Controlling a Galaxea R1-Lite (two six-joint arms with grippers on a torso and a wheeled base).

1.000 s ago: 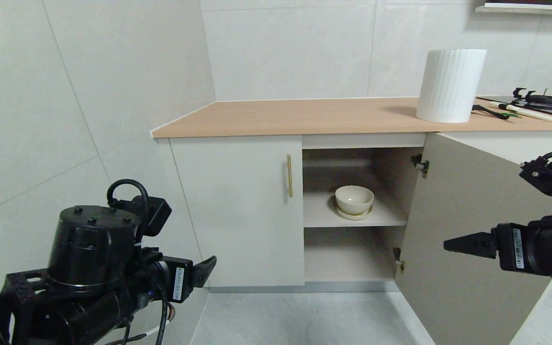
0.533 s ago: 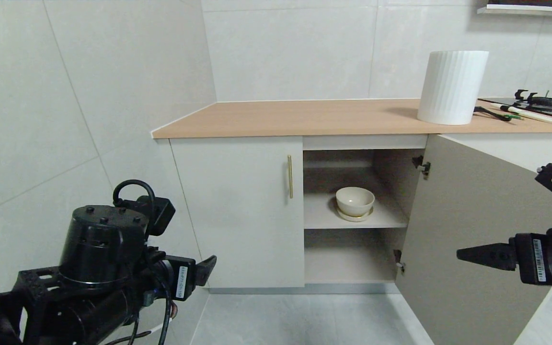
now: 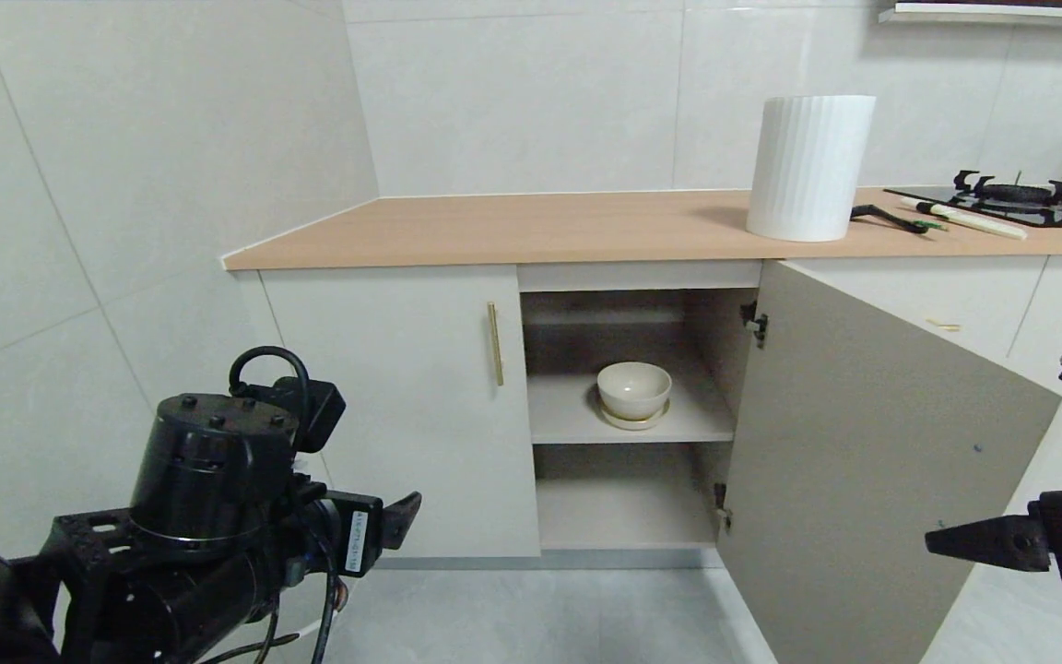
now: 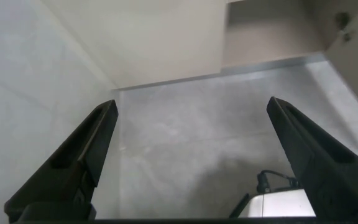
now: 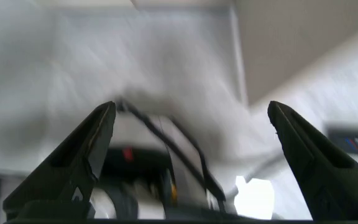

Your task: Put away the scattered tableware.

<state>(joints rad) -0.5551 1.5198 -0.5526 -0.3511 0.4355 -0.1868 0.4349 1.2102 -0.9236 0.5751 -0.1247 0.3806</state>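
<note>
2 splayed, empty: left gripper (image 4: 191, 106), right gripper (image 5: 190, 107). Cream ceramic bowl (image 3: 633, 389) shelved; next prob. shut grey cupboard door (image 3: 863, 443).

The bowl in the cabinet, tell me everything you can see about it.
The bowl is cream, round and smooth, looking like glazed ceramic. It stands upright, empty as far as shows, on a small plate of like colour, on the shelf inside the cabinet, beside the shut door. Nothing else touches it.
</note>
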